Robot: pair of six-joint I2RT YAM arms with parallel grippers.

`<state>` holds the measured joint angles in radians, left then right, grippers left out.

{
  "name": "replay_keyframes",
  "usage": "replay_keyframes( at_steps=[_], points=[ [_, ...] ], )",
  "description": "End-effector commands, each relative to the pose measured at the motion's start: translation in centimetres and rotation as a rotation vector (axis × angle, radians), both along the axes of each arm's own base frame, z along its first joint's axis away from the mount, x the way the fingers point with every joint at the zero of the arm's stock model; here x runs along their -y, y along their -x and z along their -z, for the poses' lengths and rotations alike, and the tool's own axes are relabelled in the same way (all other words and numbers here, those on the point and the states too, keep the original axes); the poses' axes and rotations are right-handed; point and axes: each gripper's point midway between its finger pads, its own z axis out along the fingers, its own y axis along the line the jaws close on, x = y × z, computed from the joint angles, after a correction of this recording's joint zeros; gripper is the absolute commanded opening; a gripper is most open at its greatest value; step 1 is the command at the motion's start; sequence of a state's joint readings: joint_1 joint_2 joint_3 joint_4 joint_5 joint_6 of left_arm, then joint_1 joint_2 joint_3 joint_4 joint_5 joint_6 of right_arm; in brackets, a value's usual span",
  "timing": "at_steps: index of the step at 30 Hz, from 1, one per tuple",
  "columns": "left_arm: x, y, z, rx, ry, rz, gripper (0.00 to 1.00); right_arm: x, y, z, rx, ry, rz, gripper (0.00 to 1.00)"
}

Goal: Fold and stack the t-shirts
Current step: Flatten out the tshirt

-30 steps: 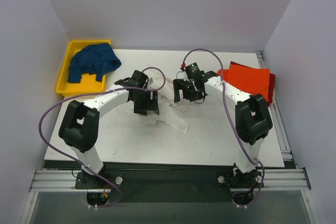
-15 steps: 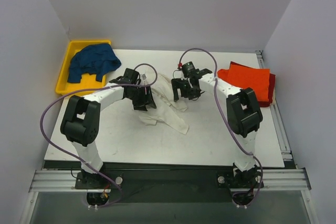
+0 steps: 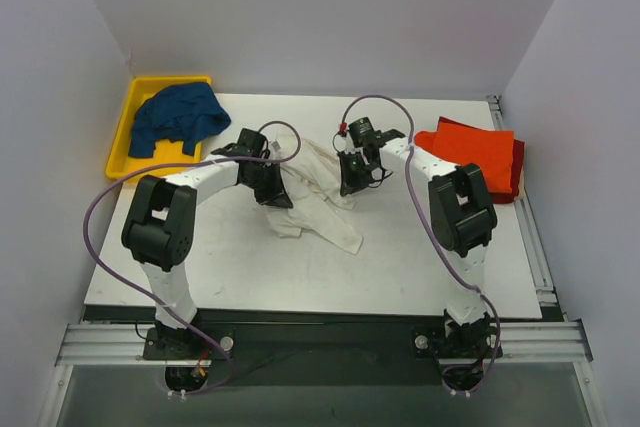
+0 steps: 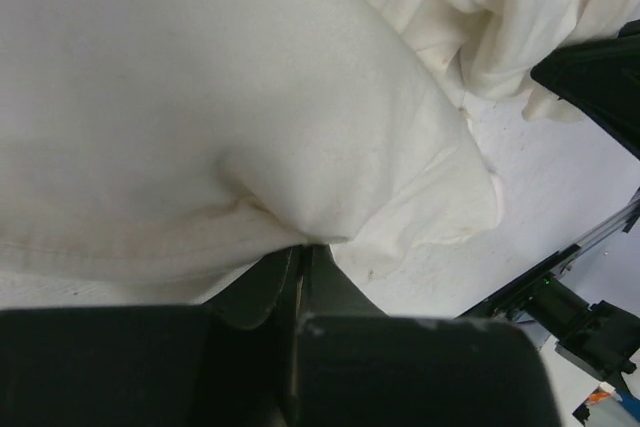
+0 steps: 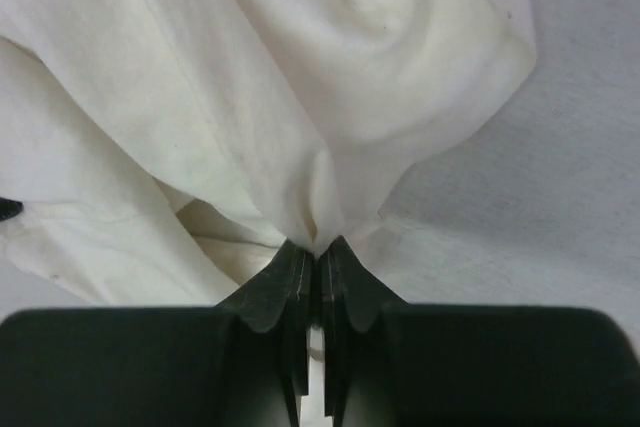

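Off-white t-shirt point(image 3: 332, 229) bunched | left pincer point(image 4: 300, 255) pinching its edge | right pincer point(image 5: 318, 247) pinching a fold

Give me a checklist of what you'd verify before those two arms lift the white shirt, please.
1. Left gripper pinching the off-white t-shirt: ok, jaws shut on a fold.
2. Right gripper pinching the same shirt: ok, cloth gathered between closed jaws.
3. The two grips set apart from each other: ok, seen in the top view.
4. Shirt lying flat: not ok, it is bunched and creased.
5. Matching corners held: cannot tell, the cloth hides which parts are gripped.
6. Folded orange-red t-shirts apart from the arms: ok, off to the right.
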<state>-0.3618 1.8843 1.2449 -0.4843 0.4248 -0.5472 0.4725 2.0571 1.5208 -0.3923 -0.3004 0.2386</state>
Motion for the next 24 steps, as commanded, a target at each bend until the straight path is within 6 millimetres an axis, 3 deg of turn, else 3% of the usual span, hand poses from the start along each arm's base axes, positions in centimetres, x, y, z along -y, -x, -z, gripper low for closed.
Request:
replay_keyframes(
  at_steps=[1,5,6,7,11,14,15,18,19,24],
  points=[
    [0.0,-2.8,-3.5,0.084,0.076,-0.041,0.00,0.4,-1.4,-4.5,0.043,-0.077,0.041,0.00],
    [-2.6,-4.9,-7.7,0.175,0.114,-0.135,0.00,3.0,-3.1,-9.9,0.108,-0.175,0.170,0.00],
    [-3.7,-5.5,-9.6,0.218,0.131,-0.164,0.00,3.6,-3.4,-11.1,0.124,-0.195,0.198,0.00],
    [-4.2,-5.8,-10.5,0.234,0.141,-0.183,0.00,5.0,-3.9,-13.5,0.171,-0.223,0.239,0.00],
    [-6.9,-6.2,-15.6,0.316,0.162,-0.244,0.00,7.3,-3.9,-19.4,0.287,-0.268,0.304,0.00],
    [-9.2,-6.0,-18.0,0.343,0.167,-0.291,0.00,8.6,-2.8,-22.9,0.348,-0.263,0.333,0.00],
    [-9.7,-5.8,-20.0,0.384,0.179,-0.294,0.00,9.0,-2.1,-24.3,0.377,-0.268,0.335,0.00],
    [-11.9,-5.1,-22.7,0.430,0.172,-0.321,0.00,10.3,-0.3,-27.0,0.440,-0.250,0.361,0.00],
    [-14.0,-5.3,-24.0,0.459,0.161,-0.361,0.00,10.9,0.2,-27.4,0.453,-0.227,0.384,0.00],
    [-17.6,-3.9,-27.3,0.511,0.161,-0.424,0.00,13.7,3.1,-31.8,0.590,-0.191,0.448,0.00]
  ],
)
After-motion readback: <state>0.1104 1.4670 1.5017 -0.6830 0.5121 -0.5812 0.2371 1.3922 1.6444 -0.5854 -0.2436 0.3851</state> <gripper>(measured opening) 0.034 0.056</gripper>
